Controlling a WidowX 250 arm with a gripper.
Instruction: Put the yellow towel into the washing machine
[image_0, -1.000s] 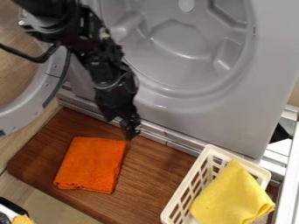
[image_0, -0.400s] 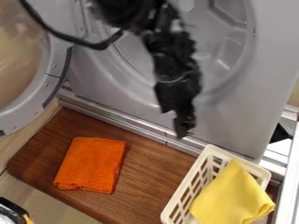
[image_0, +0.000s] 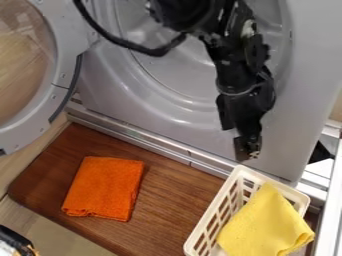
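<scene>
The black two-finger gripper has shifted toward the cream, slotted plastic basket; it is open. The yellow cloth towel lies in the basket. Probable next step: lower and grasp.

Black arm, bulky rounded joint near top of frame, pale patch, thick black cable, black gripper.
</scene>
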